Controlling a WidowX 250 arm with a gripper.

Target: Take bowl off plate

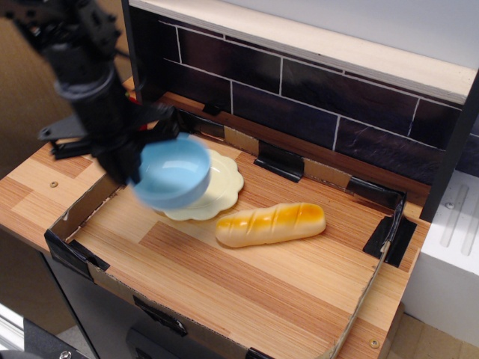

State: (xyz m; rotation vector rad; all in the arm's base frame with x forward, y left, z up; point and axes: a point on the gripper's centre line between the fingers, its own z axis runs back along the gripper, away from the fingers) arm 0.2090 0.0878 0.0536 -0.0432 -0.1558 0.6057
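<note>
The bowl [172, 173] is a small round light blue glossy bowl with low straight sides. It is raised above the worktop and tilted, its opening facing up and toward the left. It hangs near the left edge of the worktop, overlapping the left part of the plate in view. The plate [217, 185] is pale cream-yellow, flat and round with a scalloped edge. It lies flat on the worktop, left of centre, toward the rear edge.

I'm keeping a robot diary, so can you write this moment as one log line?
tool: shut on bowl | bowl: lifted, tilted, above plate's left edge | plate: on tray, uncovered | next: probably set bowl down
</note>
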